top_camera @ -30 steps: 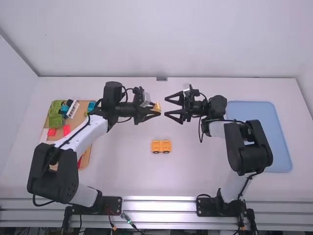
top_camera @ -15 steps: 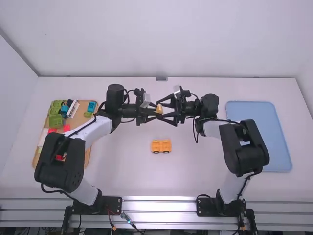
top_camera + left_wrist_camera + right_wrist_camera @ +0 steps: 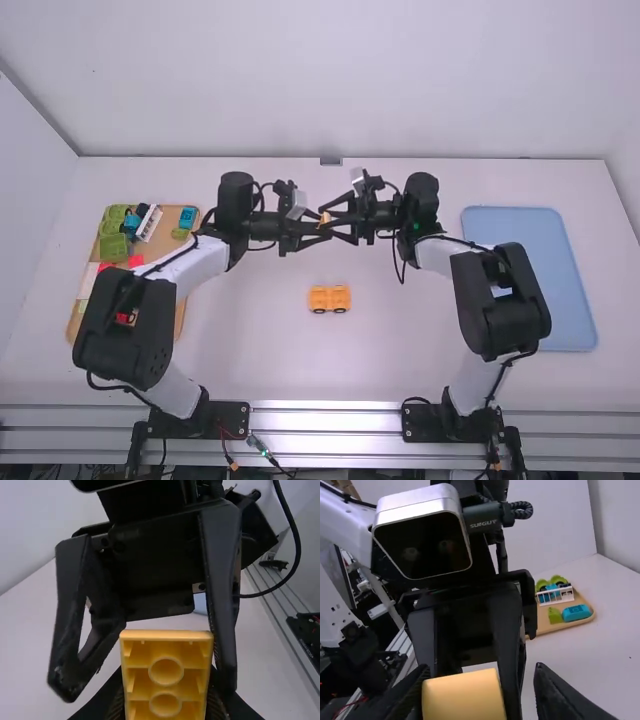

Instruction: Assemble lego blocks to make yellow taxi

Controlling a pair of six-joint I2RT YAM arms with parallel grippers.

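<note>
In the high view my left gripper (image 3: 317, 227) is shut on a small yellow block (image 3: 325, 219) above the middle of the table. My right gripper (image 3: 332, 223) faces it, its open jaws around the same block. The left wrist view has the block (image 3: 166, 675), hollow side showing, between the fingers of my left gripper (image 3: 166, 700). From the right wrist, the block's smooth face (image 3: 464, 696) lies between the spread fingers of my right gripper (image 3: 481, 675), with a gap on one side. A yellow car-like assembly with dark wheels (image 3: 329, 299) rests on the table nearer the arm bases.
A wooden tray (image 3: 180, 216) at the left holds green, blue, red and white pieces, partly beneath the left arm. On the right lies a light blue tray (image 3: 540, 265), with the right arm over its near-left side.
The right gripper has moved left until its jaws surround the block. The left gripper has shifted slightly right with the block, then stayed nearly still. The yellow assembly has not moved.
</note>
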